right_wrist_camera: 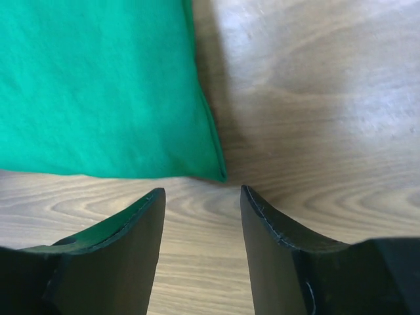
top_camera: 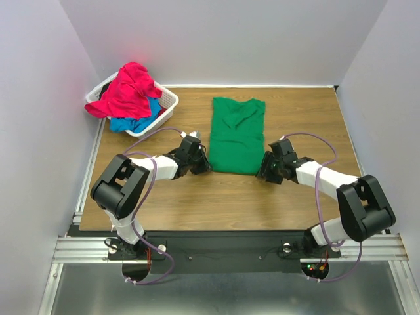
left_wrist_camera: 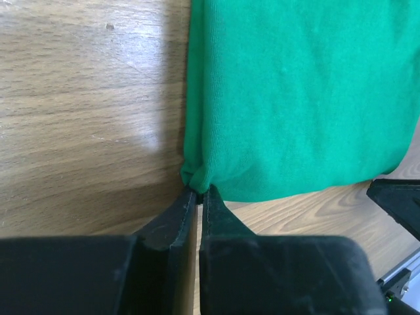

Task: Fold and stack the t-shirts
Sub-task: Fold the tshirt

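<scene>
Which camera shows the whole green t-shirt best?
Top external: the green t-shirt shows whole, edge to edge. The left wrist view catches only its near left corner, the right wrist view only its near right corner.

Both arms reach forward from their bases and angle inward toward the green t-shirt (top_camera: 236,134), one at each end of its near edge. The left arm (top_camera: 141,174) folds at the elbow well left of the shirt, and its forearm runs low toward the shirt's near left corner. There the left gripper (left_wrist_camera: 199,191) has its fingers pressed almost together, with a puckered bit of that corner caught at the tips. The right arm (top_camera: 328,180) mirrors it, elbow out to the shirt's right and forearm low. The right gripper (right_wrist_camera: 200,191) holds its fingers apart, tips just short of the shirt's near right corner.
</scene>
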